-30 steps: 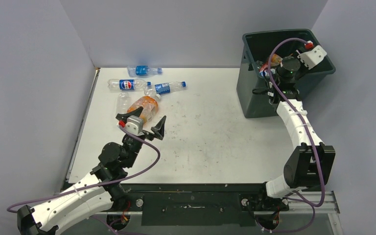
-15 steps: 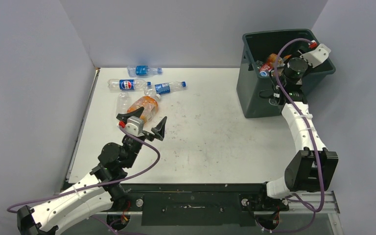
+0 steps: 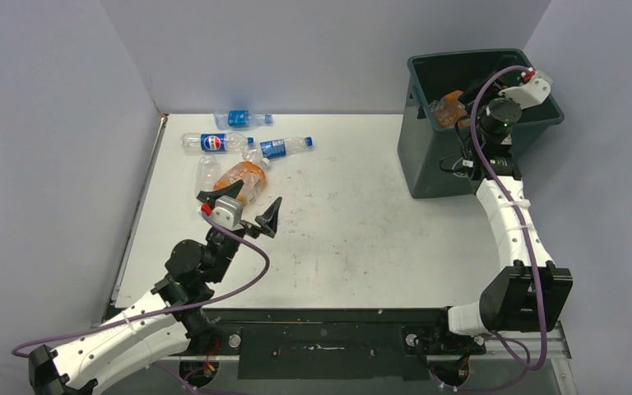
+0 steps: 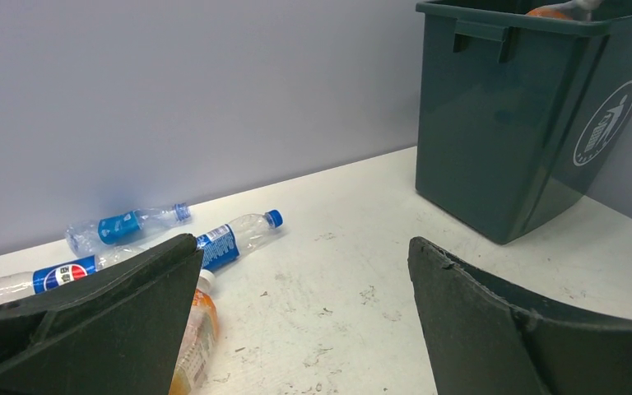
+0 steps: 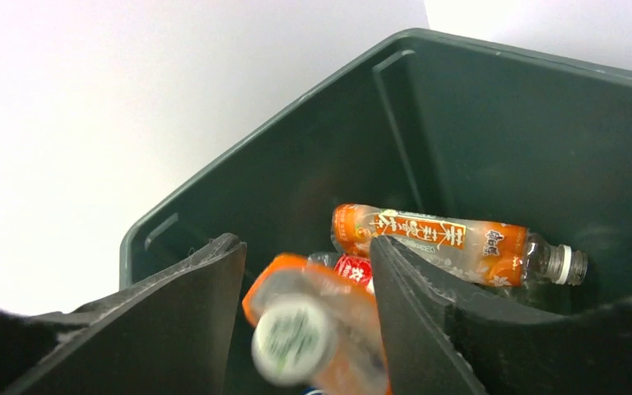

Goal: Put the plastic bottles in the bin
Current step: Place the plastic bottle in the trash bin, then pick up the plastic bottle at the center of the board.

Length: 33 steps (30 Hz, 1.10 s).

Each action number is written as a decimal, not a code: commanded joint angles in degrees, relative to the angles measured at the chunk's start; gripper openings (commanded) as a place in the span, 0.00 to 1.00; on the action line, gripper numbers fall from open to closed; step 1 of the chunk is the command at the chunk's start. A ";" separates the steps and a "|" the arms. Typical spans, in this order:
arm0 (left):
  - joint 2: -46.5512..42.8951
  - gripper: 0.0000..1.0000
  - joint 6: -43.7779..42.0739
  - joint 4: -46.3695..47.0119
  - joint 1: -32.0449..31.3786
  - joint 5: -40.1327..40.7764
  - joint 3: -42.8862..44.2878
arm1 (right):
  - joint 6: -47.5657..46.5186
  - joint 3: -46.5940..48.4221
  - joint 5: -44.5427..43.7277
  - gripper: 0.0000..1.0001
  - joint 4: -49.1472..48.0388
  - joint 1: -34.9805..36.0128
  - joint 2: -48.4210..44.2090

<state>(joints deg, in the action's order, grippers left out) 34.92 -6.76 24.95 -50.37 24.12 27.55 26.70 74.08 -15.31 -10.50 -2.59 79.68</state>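
Plastic bottles are lying in a loose cluster at the upper left of the overhead view, on the table, and the bin is standing at the upper right. Your left gripper is hovering just below that cluster with its jaws spread wide and holding nothing. It is likely lined up for the orange bottle nearest it. Your right gripper is reaching over the bin's rim, so anything it lets go should be landing inside.

In the left wrist view, the wide-spread fingers are filling the bottom corners. The bottles are lying at the lower left and the bin is standing at the upper right, well apart from them.

In the right wrist view, the jaws are standing parted over the bin's mouth. A blurred bottle is sitting between them at the bottom centre, probably slipping free. A labelled bottle is lying inside the bin, right of centre.
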 commanded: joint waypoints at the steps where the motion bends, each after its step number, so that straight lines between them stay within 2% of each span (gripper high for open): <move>1: -0.72 0.96 -0.75 0.68 -0.52 -0.75 1.89 | 2.06 1.33 3.78 0.65 0.24 0.09 -2.50; 4: -0.82 0.96 -0.88 0.68 -0.53 -0.33 1.87 | 2.88 1.77 4.09 0.75 0.22 0.10 -3.34; 9: -0.35 0.96 -0.88 0.76 -0.64 0.94 1.80 | 4.86 5.68 6.59 0.81 -1.17 2.06 -5.72; 13: 0.25 0.96 -1.93 0.88 -0.63 5.10 1.89 | 1.43 10.45 7.17 0.82 -1.73 12.15 -6.92; 16: 1.22 0.96 -2.54 0.94 -0.54 11.66 2.30 | 0.30 9.52 7.73 0.82 -3.01 19.88 -8.76; 19: 4.18 0.96 -2.89 -1.40 -0.04 19.55 4.17 | 0.09 2.79 9.22 0.82 -6.66 27.45 -11.91; 22: 8.69 0.96 -2.28 -6.67 1.90 21.98 7.34 | -0.95 -6.02 9.70 0.82 -9.97 35.27 -14.02; 27: 15.31 0.96 3.87 -17.05 8.12 18.53 12.67 | 2.07 -18.58 9.81 0.82 -11.50 42.26 -15.53; 33: 24.02 0.96 12.71 -29.11 16.97 10.88 19.72 | 7.08 -33.72 9.58 0.82 -14.73 42.74 -19.21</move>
<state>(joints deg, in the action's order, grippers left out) 55.13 -0.71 4.82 -37.63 40.01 41.63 30.20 45.28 -5.61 -20.47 40.03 63.92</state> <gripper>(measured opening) 0.962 0.817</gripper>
